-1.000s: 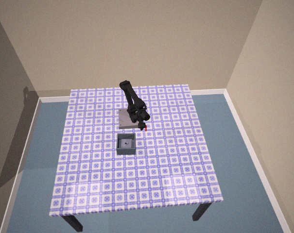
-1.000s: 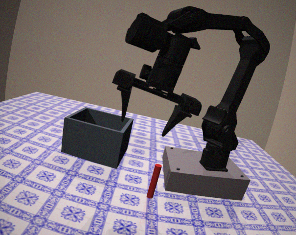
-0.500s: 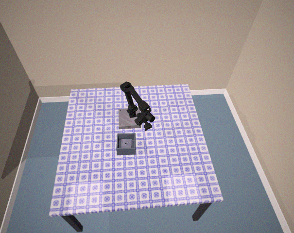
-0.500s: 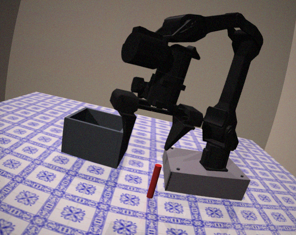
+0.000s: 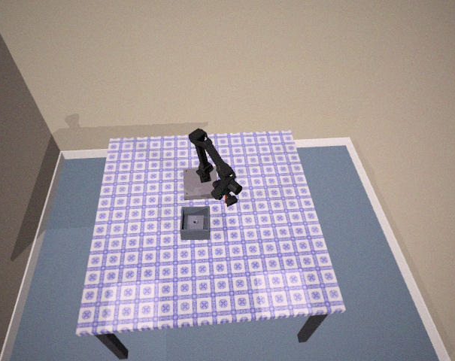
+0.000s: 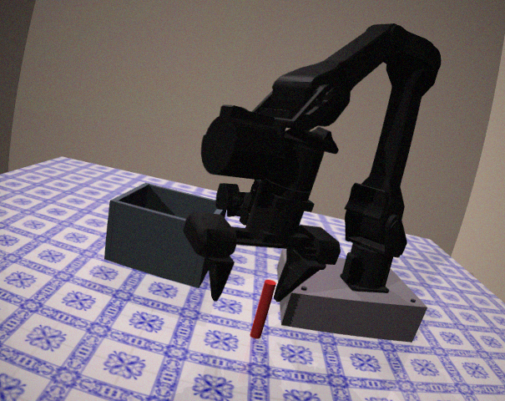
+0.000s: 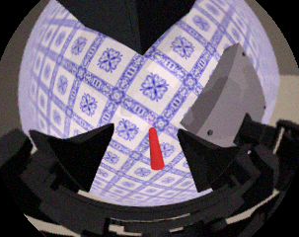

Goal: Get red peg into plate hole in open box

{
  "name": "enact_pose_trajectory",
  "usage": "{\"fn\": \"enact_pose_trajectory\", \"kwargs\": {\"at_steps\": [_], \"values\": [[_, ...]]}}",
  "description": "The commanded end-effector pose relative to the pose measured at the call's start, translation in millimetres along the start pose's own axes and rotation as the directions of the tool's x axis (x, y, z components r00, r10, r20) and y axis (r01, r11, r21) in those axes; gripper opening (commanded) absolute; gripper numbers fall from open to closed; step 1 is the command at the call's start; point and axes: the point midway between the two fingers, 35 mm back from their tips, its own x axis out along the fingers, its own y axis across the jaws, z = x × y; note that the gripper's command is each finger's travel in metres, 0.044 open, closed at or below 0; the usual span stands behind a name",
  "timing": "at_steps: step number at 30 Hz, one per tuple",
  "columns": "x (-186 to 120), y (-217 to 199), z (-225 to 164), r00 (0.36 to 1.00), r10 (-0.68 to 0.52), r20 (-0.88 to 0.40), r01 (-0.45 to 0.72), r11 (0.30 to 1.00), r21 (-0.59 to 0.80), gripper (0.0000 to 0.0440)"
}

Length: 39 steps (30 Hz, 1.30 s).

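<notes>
The red peg [image 5: 225,199] [image 6: 262,308] [image 7: 156,150] stands upright on the table. My gripper [image 6: 247,297] [image 7: 147,129] is open and points down over the peg. In the wrist view the peg shows in the gap between the fingers, nearer the right one, with space on both sides. The dark grey-blue open box [image 5: 195,235] [image 6: 153,241] [image 7: 105,15] stands to one side. Its bottom plate [image 5: 200,226] shows an empty hole [image 5: 195,222] in the top view. The hole is hidden in the other two views.
The arm's grey base block [image 5: 192,186] [image 6: 349,317] [image 7: 220,99] stands close to the peg, on the side away from the box. The table [image 5: 219,268] has a blue and white patterned top.
</notes>
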Motion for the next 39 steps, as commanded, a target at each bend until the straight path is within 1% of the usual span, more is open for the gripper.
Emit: {"fn": "enact_pose_trajectory", "kwargs": {"at_steps": [1, 4, 15, 16, 27, 39], "values": [[12.1, -7.5, -5.8, 1.000, -0.026, -0.012, 0.026, 0.999, -0.018, 0.0377], [17.3, -13.3, -8.0, 0.998, -0.051, -0.023, 0.050, 0.998, -0.024, 0.0307], [18.3, -18.0, -12.0, 0.989, -0.108, -0.098, 0.099, 0.991, -0.084, 0.0018], [18.2, -18.2, -11.9, 0.988, -0.112, -0.105, 0.103, 0.991, -0.088, 0.0000], [-2.3, -15.4, 10.4, 0.999, -0.046, -0.012, 0.044, 0.986, -0.162, 0.0000], [-33.5, -6.2, 37.5, 0.997, 0.019, 0.069, 0.000, 0.967, -0.253, 0.0000]]}}
